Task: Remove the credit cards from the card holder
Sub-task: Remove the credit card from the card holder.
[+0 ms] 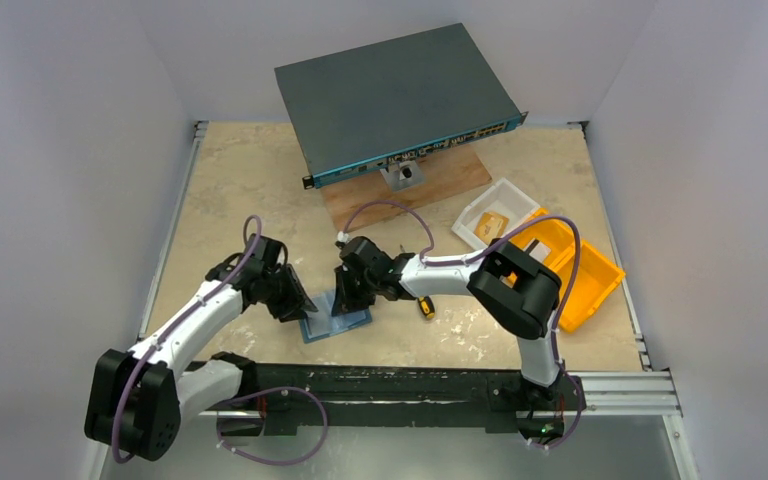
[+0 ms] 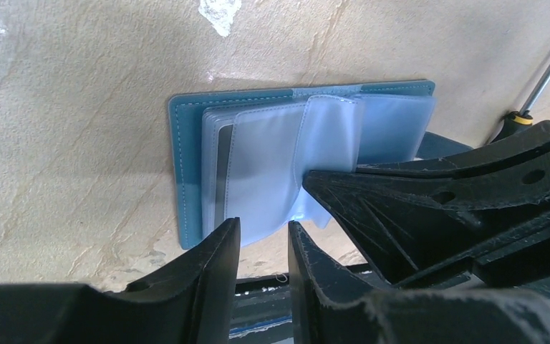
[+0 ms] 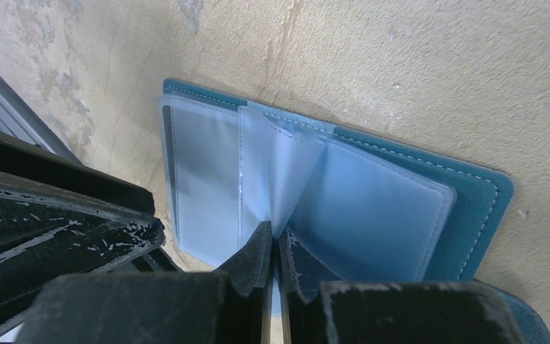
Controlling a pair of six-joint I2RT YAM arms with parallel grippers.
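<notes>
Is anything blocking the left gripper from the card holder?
Nothing visible does. The left gripper sits at the card holder's edge; the right gripper pinches a sleeve alongside, not in between.

Lab robot cell: plain white enclosure walls, silver aluminium extrusion rail, dark grey network switch box, orange plastic bin.

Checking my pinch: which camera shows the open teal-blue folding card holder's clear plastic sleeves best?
Right wrist: the teal-blue folding card holder lies open, its clear plastic sleeves fanned, one pinched between the right fingers. Left wrist shows them partly blocked by those fingers; top external shows only a small, half-covered patch.
</notes>
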